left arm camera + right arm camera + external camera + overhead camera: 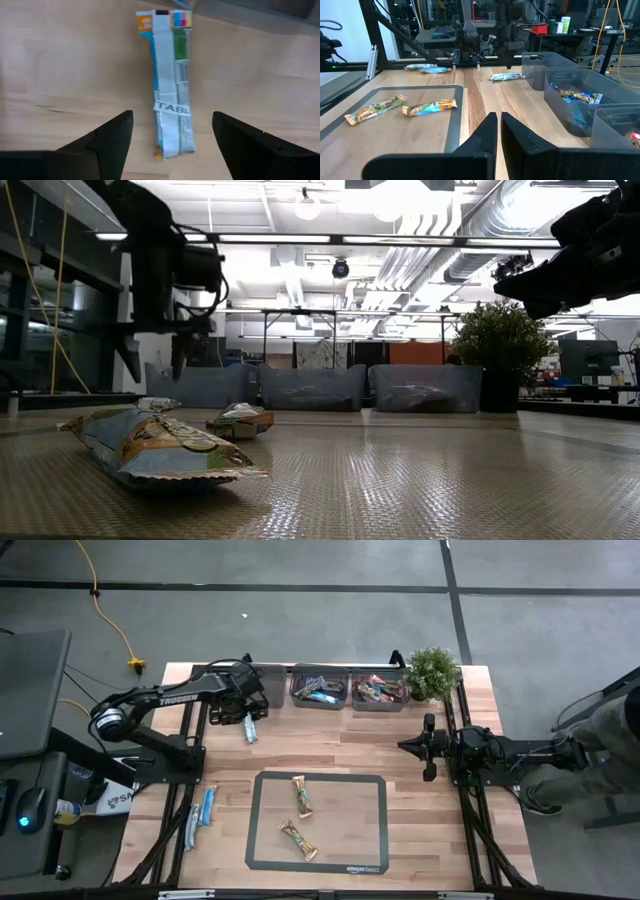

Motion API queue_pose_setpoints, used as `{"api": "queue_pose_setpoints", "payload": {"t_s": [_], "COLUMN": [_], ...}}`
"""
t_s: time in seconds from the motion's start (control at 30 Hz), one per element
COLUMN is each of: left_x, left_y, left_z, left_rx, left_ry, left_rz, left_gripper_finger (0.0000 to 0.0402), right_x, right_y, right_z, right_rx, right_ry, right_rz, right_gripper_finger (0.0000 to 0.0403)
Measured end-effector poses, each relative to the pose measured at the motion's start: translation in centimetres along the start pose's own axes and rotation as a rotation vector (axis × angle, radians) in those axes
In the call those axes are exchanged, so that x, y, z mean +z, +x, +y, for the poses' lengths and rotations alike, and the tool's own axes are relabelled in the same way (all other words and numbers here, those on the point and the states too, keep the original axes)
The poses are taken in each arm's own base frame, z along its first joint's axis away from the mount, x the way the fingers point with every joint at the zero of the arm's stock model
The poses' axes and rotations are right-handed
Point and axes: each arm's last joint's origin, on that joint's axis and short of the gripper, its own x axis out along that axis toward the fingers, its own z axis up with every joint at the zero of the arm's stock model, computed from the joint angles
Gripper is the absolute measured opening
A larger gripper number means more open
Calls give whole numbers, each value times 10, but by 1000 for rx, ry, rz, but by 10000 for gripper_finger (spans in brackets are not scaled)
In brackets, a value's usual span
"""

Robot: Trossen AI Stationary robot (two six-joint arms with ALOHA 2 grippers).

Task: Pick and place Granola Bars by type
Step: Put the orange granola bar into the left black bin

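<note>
- Middle bin [320, 690] at twelve o'clock holds blue bars; right bin [378, 692] holds red-pink ones.
- Left bin [272, 680] half hidden by left gripper [250, 718], fingers spread over a bar [250, 728].
- Right gripper [405, 746] pressed together at three o'clock.

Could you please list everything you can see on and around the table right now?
Granola bars on mat: two, tan-brown, on the dark mat.
Bar on wood: one, pale blue-white, under the left gripper.
Bars at left edge: two, blue.
Bins: three, clear grey, far edge; two hold bars.
Plant: one, green, far right.
Person's leg: right of table.
Left gripper: open above the bar.
Right gripper: shut, waiting right of the mat.
</note>
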Motion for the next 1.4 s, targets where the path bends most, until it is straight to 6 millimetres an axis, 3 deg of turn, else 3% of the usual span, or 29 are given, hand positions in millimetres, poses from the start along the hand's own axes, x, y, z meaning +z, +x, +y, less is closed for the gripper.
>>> {"api": "queue_pose_setpoints", "payload": {"t_s": [0.3,0.9,1.4], "left_x": [3,4,4], "left_y": [27,51,53], "left_z": [-10,-14,-14], "left_rx": [44,110,109], "left_ry": [17,8,29], "left_rz": [53,90,90], "left_gripper_finger": [270,270,190], "right_x": [0,0,0], "right_y": [0,0,0], "right_z": [0,0,0], "right_rx": [0,0,0], "right_ry": [0,0,0], "right_rz": [0,0,0], "right_gripper_finger": [7,5,8]}}
